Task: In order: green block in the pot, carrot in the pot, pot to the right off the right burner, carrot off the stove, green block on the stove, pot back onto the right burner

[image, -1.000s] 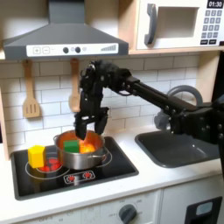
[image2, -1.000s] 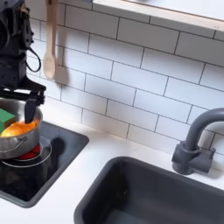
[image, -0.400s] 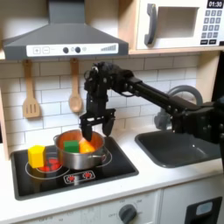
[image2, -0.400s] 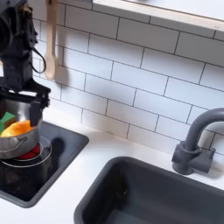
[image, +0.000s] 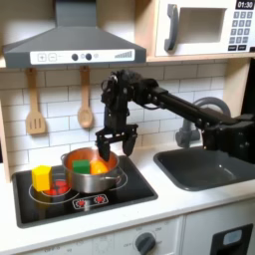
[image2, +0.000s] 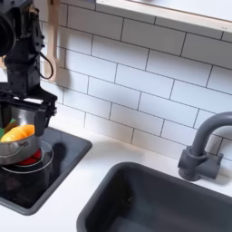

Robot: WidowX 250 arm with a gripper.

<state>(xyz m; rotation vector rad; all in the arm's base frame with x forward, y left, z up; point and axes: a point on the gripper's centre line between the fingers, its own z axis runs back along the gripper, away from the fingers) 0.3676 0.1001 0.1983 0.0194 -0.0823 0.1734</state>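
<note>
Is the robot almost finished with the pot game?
Not yet. The green block and carrot already lie in the pot. The claw hangs open and empty above it. The pot sits on the right burner; sliding and emptying remain.

Below the gripper [image: 117, 142] you have the pot [image: 90, 171], polished steel with a mirror-like wall that picks up the colours around it. Inside it, the carrot [image2: 18, 133] looks like smooth orange plastic with a slight sheen, and the green block [image: 82, 166] beside it is plain matt green. The gripper itself is matt black, hard-looking plastic or metal. Under the pot, the stove [image: 139, 185] is glossy black and reflects light. To the first exterior view's right of the gripper, the sink [image2: 154, 204] is dull dark grey, smooth, and the faucet [image2: 201, 145] has a soft satin finish.
</note>
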